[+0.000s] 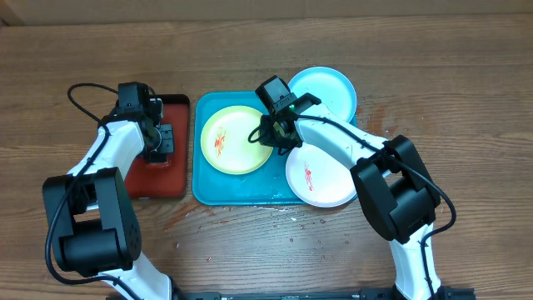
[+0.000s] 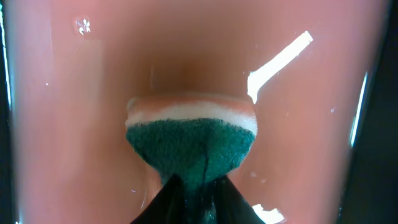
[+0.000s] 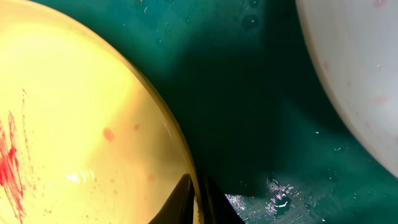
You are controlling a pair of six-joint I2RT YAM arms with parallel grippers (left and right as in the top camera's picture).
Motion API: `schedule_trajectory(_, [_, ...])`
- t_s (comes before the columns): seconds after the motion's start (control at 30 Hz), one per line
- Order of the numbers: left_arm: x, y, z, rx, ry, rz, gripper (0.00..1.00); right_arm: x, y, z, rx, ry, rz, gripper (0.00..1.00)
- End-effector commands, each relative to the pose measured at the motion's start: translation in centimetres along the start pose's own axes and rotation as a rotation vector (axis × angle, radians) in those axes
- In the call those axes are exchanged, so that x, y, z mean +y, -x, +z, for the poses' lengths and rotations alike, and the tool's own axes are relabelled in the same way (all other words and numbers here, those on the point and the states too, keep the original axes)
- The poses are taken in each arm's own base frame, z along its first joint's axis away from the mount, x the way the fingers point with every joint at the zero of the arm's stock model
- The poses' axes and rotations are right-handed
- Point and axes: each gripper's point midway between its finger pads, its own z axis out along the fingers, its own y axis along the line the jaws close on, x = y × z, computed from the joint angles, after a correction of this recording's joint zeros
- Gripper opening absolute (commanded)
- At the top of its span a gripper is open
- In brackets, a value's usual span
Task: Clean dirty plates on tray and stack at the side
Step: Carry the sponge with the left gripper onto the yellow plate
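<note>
The right wrist view shows the right gripper (image 3: 200,190) nipped almost closed on the rim of the lime-green plate (image 3: 74,124), which is red-smeared and lies in the left half of the tray (image 1: 241,193). The left gripper (image 2: 198,186) pinches a sponge (image 2: 189,143) over the red tray (image 1: 158,179) beside it.

the wooden table (image 1: 466,67) carries the cyan tray (image 1: 241,190) beside a red tray (image 1: 162,179).

The narrow gap on the tray (image 1: 208,187) between the green plate (image 1: 237,139) and white plate (image 1: 321,175) is filled by the right gripper (image 1: 279,133), pinching the green rim. The left gripper (image 1: 162,142), holding a sponge (image 2: 189,146), blocks the red tray (image 1: 158,179). The table (image 1: 466,100) right of the blue plate (image 1: 329,87) lies open.
</note>
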Motion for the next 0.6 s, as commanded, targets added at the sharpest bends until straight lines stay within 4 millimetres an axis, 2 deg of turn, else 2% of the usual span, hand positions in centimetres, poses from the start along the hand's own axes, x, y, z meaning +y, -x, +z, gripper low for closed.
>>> schedule_trajectory(0.0, [-0.1,-2.0,1.3,0.083,-0.007,-0.008,0.13,-0.5,-0.5,0.0,-0.003,-0.023,-0.009,0.07])
schedule_trajectory(0.07, [-0.1,-2.2,1.2,0.089,-0.007,-0.008,0.04,-0.4,-0.4,0.0,-0.006,-0.021,-0.009,0.07])
schedule_trajectory(0.2, [-0.1,-1.9,1.1,0.086,-0.007,-0.009,0.04,-0.4,-0.4,0.0,-0.006,-0.021,-0.009,0.07])
schedule_trajectory(0.3, [0.0,-0.6,0.0,0.072,-0.006,-0.017,0.04,-0.4,-0.4,0.0,-0.006,-0.021,-0.009,0.04])
schedule_trajectory(0.4, [0.2,1.8,-2.1,0.044,-0.006,-0.018,0.04,-0.4,-0.4,0.0,-0.005,-0.021,-0.009,0.04])
schedule_trajectory(0.43, [0.4,3.1,-3.4,0.028,-0.006,-0.019,0.04,-0.4,-0.4,0.0,-0.006,-0.020,-0.009,0.04])
schedule_trajectory(0.57, [0.4,6.0,-7.2,-0.009,-0.012,-0.014,0.04,-0.3,-0.4,0.0,-0.008,-0.018,-0.009,0.04])
